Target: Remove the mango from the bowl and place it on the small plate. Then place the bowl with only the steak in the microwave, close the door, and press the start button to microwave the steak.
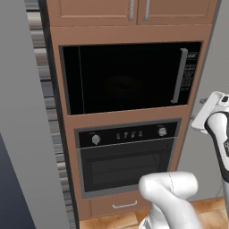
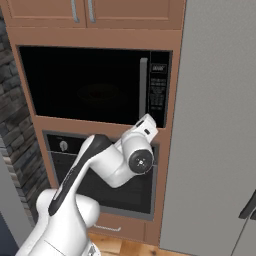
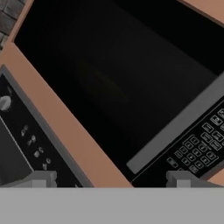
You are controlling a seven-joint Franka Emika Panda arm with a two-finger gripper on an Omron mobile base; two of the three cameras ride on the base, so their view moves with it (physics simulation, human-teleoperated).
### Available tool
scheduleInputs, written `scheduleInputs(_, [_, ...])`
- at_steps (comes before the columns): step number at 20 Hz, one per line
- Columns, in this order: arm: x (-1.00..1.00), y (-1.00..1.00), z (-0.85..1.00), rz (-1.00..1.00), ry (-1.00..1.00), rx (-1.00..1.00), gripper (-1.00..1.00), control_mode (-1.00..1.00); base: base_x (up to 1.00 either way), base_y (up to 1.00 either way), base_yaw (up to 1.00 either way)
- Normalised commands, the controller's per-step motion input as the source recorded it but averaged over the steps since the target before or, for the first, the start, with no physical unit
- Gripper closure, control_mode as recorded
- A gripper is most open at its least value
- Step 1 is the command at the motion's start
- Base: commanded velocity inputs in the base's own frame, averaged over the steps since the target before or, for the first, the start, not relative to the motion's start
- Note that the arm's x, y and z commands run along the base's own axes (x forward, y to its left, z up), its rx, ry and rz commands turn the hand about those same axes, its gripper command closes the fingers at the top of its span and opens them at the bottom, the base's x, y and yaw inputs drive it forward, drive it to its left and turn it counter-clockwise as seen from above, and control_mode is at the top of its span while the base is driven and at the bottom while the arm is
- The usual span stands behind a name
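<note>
Our gripper (image 3: 111, 178) is empty with its tips spread apart, and the microwave (image 3: 131, 83) sits shut just ahead of it, so we think the start press comes next. The button pad (image 3: 199, 146) lies ahead and to one side. The door is dark, and the bowl shows only faintly inside.

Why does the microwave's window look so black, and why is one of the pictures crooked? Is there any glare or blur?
Left base view: the microwave door glass is nearly black, with a faint round shape inside; no glare. Right base view: same dark glass, the keypad text too small to read. Hand view: the scene is rolled diagonally because the camera tilts with the hand; edges look soft, and the gripper fingertips are slightly blurred.
</note>
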Motion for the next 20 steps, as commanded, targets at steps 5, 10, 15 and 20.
scheduleInputs(5, [0.28,-0.06,0.06,0.0,0.0,0.0,-1.0,-1.0,0.0,0.0,0.0])
scheduleInputs(10, [0.36,-0.01,0.0,0.0,0.0,0.0,-1.0,-1.0,0.0,0.0,0.0])
scheduleInputs(15, [0.21,-0.07,0.0,0.0,0.0,0.0,-1.0,-1.0,0.0,0.0,0.0])
scheduleInputs(20, [0.2,-0.07,0.0,0.0,0.0,0.0,-1.0,-1.0,0.0,0.0,0.0])
